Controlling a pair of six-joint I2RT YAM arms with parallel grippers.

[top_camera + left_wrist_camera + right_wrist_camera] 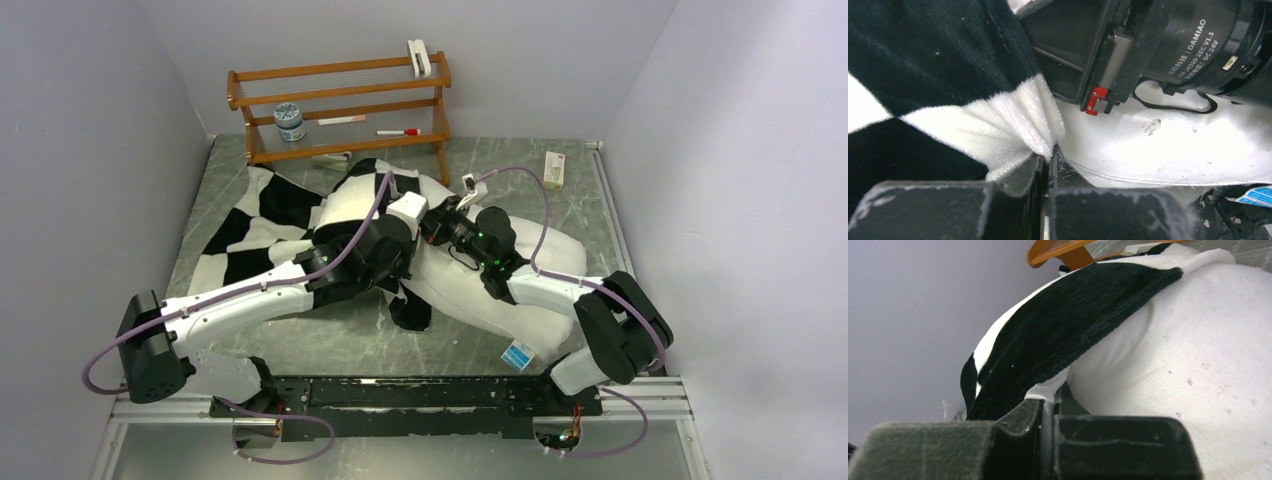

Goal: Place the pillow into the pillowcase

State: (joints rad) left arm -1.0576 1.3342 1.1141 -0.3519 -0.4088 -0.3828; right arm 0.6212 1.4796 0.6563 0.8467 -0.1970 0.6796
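The pillow [480, 300] lies slantwise across the middle of the worktop [330, 340], running from the centre toward 4 o'clock. A small blue-and-white box [518, 355] is at the near corner, around 5 o'clock. The end toward 11 o'clock is under the pillowcase [255, 215]; the rest is bare white.

The checkered pillowcase is draped over that end, and its slack spreads flat out to 9 and 10 o'clock. One black flap lies on the worktop at the pillow's near edge.

Both arms meet over the pillow at the centre. In the left wrist view, the left pincer [1049, 162] is closed to a sliver, and a fold of the pillowcase's white plush is nipped at its tips, just above the pillow's seam. In the right wrist view, the right pincer [1054, 397] is likewise closed tight. It grips the pillowcase's hem where a black square laps over the pillow.

At 12 o'clock, against the back wall, stands a wooden rack [340, 100]. It carries a small jar [289, 121] and a red-tipped marker [398, 131], and a white clip [419, 57] sits on its top rail. A small white box [553, 170] lies at about 2 o'clock, well apart from the pillow.
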